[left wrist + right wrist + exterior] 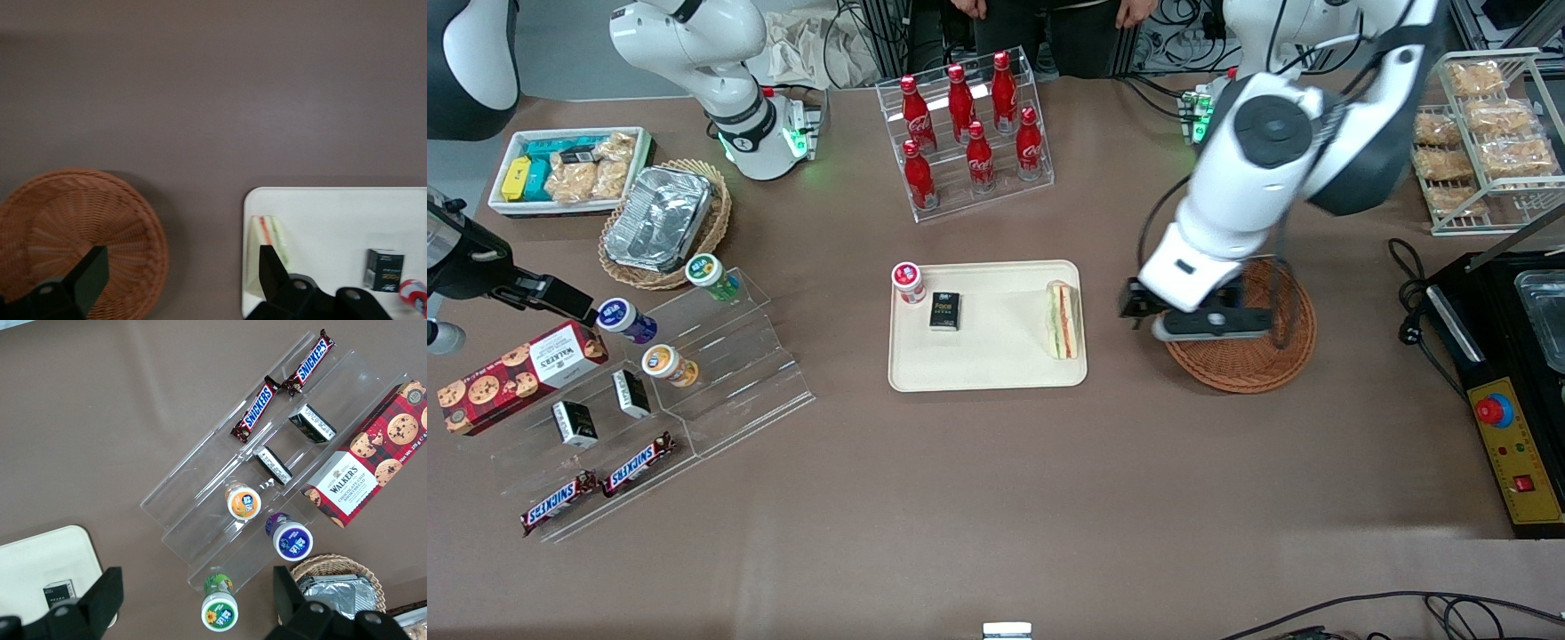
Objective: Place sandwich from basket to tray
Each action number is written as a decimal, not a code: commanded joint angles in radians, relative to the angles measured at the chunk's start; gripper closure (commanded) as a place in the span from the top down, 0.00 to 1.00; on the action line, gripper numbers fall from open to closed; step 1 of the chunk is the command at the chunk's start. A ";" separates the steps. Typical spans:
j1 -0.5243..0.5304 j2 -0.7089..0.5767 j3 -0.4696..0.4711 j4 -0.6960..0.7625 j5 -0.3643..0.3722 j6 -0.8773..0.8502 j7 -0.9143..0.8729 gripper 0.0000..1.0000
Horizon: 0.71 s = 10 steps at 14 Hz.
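Hand (180, 273) open above table; sandwich (1064, 320) lies lengthwise along tray (987, 356) edge.

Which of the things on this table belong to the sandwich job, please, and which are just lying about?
Part of the job:
sandwich, lying on the tray
tray
basket, nothing visible in it
gripper, open, above the table between basket and tray

Just lying about:
small black box and red-capped cup, both on the tray
cola bottles
Snickers bars
cookie box
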 commanded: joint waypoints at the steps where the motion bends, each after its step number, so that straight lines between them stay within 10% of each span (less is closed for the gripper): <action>1: 0.090 -0.087 -0.010 -0.019 0.007 -0.085 0.141 1.00; 10: 0.246 -0.295 0.013 -0.167 -0.010 -0.160 0.393 1.00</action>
